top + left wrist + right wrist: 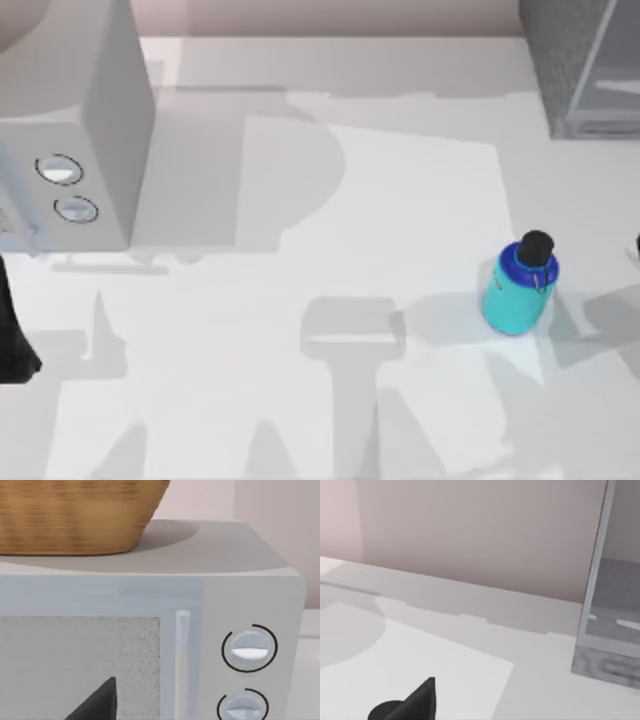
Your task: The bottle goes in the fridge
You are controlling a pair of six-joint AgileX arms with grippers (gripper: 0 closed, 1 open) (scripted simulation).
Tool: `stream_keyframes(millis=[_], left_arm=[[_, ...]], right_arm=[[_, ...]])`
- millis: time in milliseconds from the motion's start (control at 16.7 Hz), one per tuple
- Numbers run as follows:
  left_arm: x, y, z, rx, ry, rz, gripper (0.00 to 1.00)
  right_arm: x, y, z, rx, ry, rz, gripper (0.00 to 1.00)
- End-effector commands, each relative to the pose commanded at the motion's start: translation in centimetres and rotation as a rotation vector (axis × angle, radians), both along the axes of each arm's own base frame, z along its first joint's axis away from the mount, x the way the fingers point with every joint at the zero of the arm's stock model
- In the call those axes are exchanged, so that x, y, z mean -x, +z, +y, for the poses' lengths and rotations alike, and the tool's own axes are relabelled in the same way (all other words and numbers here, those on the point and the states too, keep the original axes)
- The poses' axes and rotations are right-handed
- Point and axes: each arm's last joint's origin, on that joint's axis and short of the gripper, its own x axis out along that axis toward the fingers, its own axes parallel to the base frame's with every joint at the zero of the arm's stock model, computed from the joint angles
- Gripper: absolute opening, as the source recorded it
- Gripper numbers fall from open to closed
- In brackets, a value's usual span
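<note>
The bottle is small, squat and cyan, with a darker blue shoulder and a round black cap. It stands upright on the white table at the right. The fridge is a grey cabinet in the table's far right corner, well behind the bottle. My right gripper shows as a dark sliver at the right edge, to the right of the bottle and apart from it. In the right wrist view, a dark part of the right gripper sits beside the bottle's black cap, with the fridge ahead. My left arm stays at the table's left edge.
A grey microwave with two round knobs occupies the far left. The left wrist view faces the microwave, and a wicker basket sits on top of it. White tabletop stretches between microwave and bottle.
</note>
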Motion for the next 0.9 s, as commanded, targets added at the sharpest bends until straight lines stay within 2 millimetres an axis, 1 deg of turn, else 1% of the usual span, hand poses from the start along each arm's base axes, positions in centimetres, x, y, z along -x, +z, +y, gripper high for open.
stream_keyframes(millis=[240, 480, 720, 900], left_arm=[[0.0, 0.0, 0.0, 0.0, 0.0, 0.0, 1.0], [0.0, 0.0, 0.0, 0.0, 0.0, 0.0, 1.0], [0.0, 0.0, 0.0, 0.0, 0.0, 0.0, 1.0], [0.0, 0.0, 0.0, 0.0, 0.0, 0.0, 1.0]], right_arm=[[-2.4, -1.9, 0.3, 0.023, 0.134, 0.042, 1.0], [-3.9, -4.7, 0.5, 0.035, 0.261, 0.083, 1.0], [-4.4, -7.6, 0.7, 0.038, 0.366, 0.117, 1.0], [-4.3, -9.2, 0.7, 0.036, 0.421, 0.136, 1.0]])
